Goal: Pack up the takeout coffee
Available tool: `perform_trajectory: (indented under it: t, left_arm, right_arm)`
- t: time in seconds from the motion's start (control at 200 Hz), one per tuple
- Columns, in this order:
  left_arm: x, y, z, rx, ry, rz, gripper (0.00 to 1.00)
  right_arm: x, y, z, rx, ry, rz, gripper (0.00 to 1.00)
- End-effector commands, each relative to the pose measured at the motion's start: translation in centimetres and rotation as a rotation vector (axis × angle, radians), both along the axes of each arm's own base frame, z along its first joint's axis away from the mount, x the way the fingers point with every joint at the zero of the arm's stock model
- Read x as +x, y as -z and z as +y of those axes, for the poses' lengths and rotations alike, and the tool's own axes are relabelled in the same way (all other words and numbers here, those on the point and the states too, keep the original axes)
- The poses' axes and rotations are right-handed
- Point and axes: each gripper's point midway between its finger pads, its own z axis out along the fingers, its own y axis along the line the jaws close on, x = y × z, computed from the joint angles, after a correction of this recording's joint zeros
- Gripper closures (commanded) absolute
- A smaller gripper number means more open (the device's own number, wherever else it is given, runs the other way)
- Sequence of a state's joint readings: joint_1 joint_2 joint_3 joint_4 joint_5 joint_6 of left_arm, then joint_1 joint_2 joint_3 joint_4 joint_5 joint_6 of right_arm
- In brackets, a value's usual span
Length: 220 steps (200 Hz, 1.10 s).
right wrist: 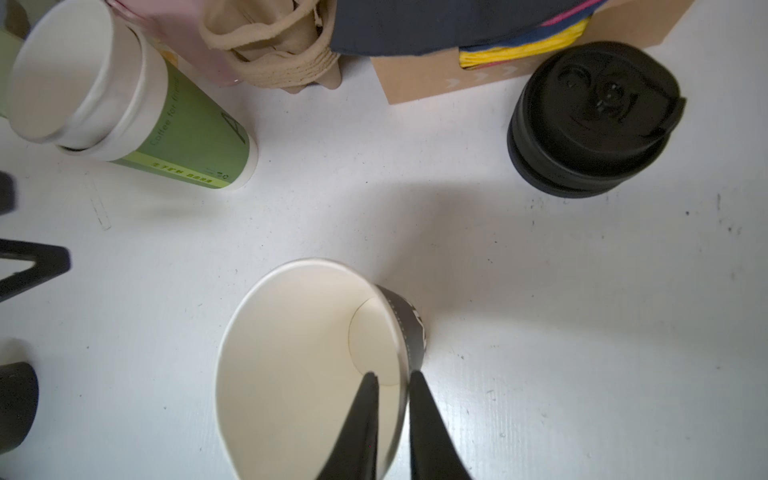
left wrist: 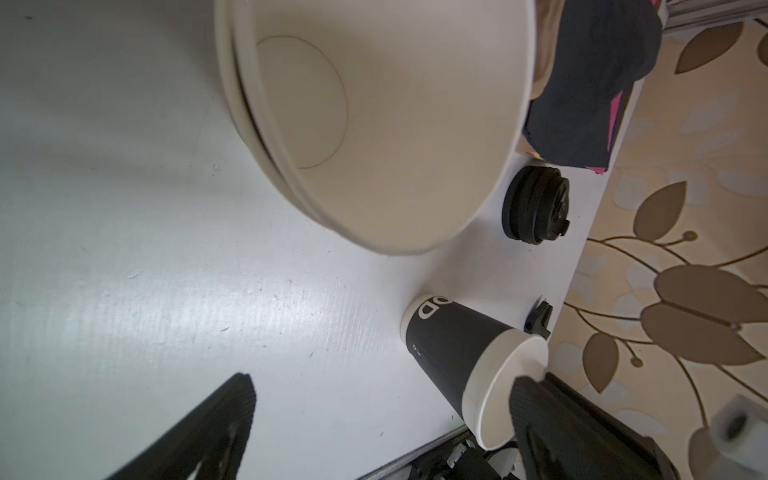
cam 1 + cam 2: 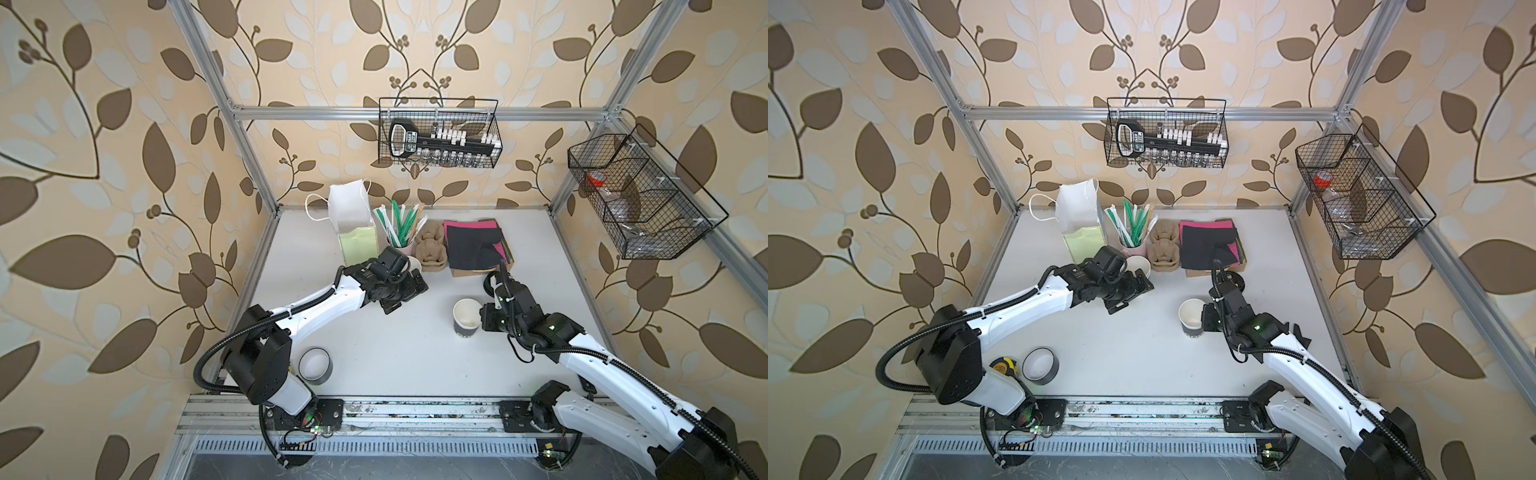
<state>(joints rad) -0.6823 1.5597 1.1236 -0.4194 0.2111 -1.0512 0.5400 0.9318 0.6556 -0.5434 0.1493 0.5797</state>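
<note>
Cup: the takeout coffee cup (image 3: 467,318) stands upright on the table (image 3: 395,353), right of centre. It is lidless and looks empty, white inside with a dark sleeve.
Right gripper: your right gripper (image 1: 392,376) straddles the cup's wall, one finger inside and one outside. The jaws are narrowly parted, and you cannot tell whether they pinch the paper.
Left gripper: your left gripper (image 2: 382,382) is spread wide, holding nothing, near the stack of green cups (image 1: 166,124).
Handling: expect it to be light and thin-walled, so easily dented or tipped.
Where to hold: the rolled rim is likely the stiffest part — pinch it gently, or take the sleeve at mid-height.
Lids: the black lids (image 1: 594,120) sit apart from the cup — you probably need one on before bagging.
</note>
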Motion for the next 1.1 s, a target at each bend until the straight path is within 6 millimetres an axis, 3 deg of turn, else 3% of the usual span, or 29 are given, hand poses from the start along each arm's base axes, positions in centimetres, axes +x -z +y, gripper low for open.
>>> perform_trajectory:
  t: [0.0,0.09,0.335,0.54,0.735,1.095]
  left_arm:
    - [1.7,-1.6,-1.3,-0.03,-0.017,-0.055,0.03]
    - [2.4,-1.4,-2.0,-0.035,-0.016,-0.058,0.03]
    - [4.1,-0.5,-2.6,0.003,-0.02,-0.078,0.03]
    - [5.5,0.7,-2.7,0.062,-0.026,-0.081,0.02]
    - [6.4,1.5,-2.0,0.108,-0.039,-0.086,0.02]
    - [8.3,2.4,-0.4,0.177,-0.056,-0.089,0.02]
  right_arm:
    - [0.0,-0.5,0.1,-0.013,-0.01,0.002,0.78]
    - [0.0,-0.6,0.0,-0.018,-0.006,0.002,0.76]
    - [0.7,-3.6,-1.7,-0.038,0.035,-0.052,0.53]
    - [1.6,-3.7,-3.9,-0.009,0.092,-0.025,0.39]
    - [2.6,-3.3,-6.0,0.0,0.158,-0.018,0.35]
    - [5.1,0.1,-8.7,-0.03,0.282,0.067,0.34]
